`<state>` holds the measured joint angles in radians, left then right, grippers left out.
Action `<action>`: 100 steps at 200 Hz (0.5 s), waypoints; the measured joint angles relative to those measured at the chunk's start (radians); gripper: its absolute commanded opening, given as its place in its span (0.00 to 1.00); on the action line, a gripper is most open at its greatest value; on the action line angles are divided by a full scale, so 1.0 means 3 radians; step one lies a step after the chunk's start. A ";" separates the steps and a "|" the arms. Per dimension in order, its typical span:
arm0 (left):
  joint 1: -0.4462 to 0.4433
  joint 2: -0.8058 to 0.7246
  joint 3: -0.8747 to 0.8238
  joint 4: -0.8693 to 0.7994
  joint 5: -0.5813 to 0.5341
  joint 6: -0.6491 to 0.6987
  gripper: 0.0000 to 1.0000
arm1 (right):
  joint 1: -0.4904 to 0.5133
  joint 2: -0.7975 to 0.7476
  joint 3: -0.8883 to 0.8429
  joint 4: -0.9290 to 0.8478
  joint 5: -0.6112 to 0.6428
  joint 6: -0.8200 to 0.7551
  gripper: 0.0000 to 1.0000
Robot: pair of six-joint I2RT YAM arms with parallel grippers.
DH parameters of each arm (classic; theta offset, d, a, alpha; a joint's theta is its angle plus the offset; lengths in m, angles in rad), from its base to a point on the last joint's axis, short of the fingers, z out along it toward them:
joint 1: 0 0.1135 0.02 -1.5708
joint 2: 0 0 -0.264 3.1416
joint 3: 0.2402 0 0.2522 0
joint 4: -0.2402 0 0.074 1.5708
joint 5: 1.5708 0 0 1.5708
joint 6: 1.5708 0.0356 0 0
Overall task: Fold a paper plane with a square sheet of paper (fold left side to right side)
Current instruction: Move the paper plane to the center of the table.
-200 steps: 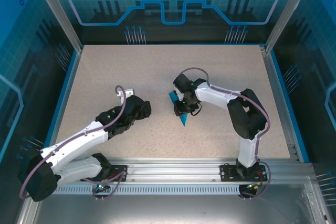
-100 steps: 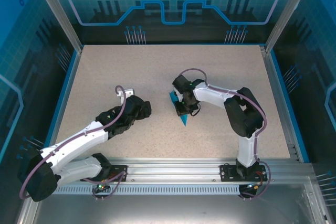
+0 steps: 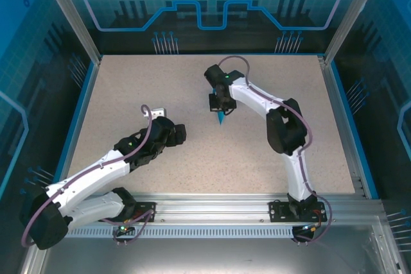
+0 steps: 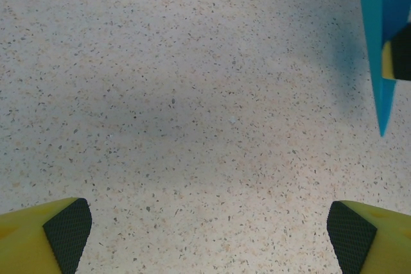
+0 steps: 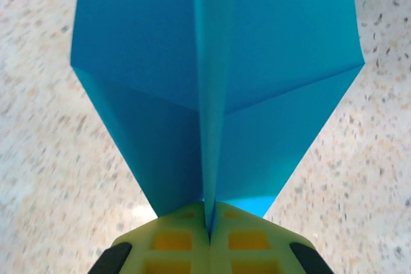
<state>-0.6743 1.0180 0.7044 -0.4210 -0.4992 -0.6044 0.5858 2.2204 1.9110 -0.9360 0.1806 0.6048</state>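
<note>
The right arm point(image 3: 282, 126) rises from its base at the near edge, bends at the elbow and reaches left and away across the speckled table point(image 3: 192, 171), so the right gripper point(image 3: 219, 102) sits over the middle of the far half. Its yellow fingers point(image 5: 180, 245) are pressed flat together on the centre crease of the teal paper plane point(image 5: 218, 81), pinching the fold where the two wings meet (no gap shows between the fingers in the wrist view). From above, the plane's slim point sticks out below the gripper and aims toward the near edge. Whether the tip touches the table cannot be told.

The left arm point(image 3: 96, 174) lies low, stretched diagonally from the near left corner toward the centre, with the left gripper point(image 3: 157, 113) well apart from the plane and to its left. Its jaws are spread wide and hold nothing: in the left wrist view the two dark pads point(image 4: 67, 230) sit at opposite bottom corners with bare table between them, and the plane hangs at the upper right edge, its point downward, a soft shadow beside it.
</note>
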 measured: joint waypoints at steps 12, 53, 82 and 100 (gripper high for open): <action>0.0000 0.0000 0.0000 0.0000 0.0014 0.0015 0.99 | -0.0008 0.0214 0.0200 -0.0104 0.0031 0.0043 0.05; 0.0000 -0.0050 0.0000 -0.0001 0.0071 0.0041 0.98 | -0.0008 0.0577 0.0512 -0.0373 0.0146 0.0080 0.07; 0.0000 -0.0066 0.0000 -0.0003 0.0084 0.0041 0.99 | -0.0008 0.0581 0.0554 -0.0445 0.0159 0.0074 0.16; 0.0000 -0.0080 0.0000 -0.0003 0.0084 0.0041 0.99 | -0.0006 0.0595 0.0556 -0.0472 0.0156 0.0053 0.20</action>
<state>-0.6743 0.9939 0.7044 -0.4217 -0.4740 -0.5922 0.5838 2.3989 2.0777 -1.0775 0.2276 0.6209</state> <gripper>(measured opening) 0.986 0.172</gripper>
